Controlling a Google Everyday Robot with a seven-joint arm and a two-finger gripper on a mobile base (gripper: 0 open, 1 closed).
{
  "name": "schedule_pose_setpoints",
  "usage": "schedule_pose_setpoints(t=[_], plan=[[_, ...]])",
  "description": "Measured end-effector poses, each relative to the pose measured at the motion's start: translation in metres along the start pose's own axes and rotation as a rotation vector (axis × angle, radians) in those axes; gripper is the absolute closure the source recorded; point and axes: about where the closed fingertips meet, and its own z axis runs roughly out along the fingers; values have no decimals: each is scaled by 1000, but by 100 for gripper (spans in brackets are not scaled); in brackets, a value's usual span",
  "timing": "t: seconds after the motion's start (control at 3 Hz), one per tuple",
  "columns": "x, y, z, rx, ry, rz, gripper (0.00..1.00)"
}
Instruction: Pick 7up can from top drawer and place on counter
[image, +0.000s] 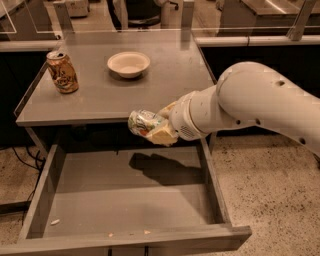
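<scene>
The gripper (159, 134) is clenched on the 7up can (140, 122), its pale fingers (162, 136) wrapped round the can's right end; the can lies on its side in the grasp, tilted a little, its shiny end turned to the left; it hangs in the air above the open top drawer (125, 236), touching nothing but the gripper, and sits in front of the near edge of the bench (170, 95), at about the height of that edge; its shadow (160, 170) falls on the drawer floor beneath it. The white arm (250, 100) reaches in from the right, across the bench's near right corner. The drawer is pulled out toward the near side; a few pale crumbs (55, 221) lie along its near wall. On the bench, an orange-gold can (62, 71) stands upright at the far left; a pale bowl (128, 64) rests to its right, well apart from it; both lie far from the gripper. Speckled floor (270, 190) shows to the right of the drawer.
</scene>
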Motion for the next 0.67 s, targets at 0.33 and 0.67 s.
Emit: schedule_pose_setpoints(t=[0.33,0.67], plan=[[0,0,0,0,0,0,100],[-15,-29,-7,49,-5,-34,100]])
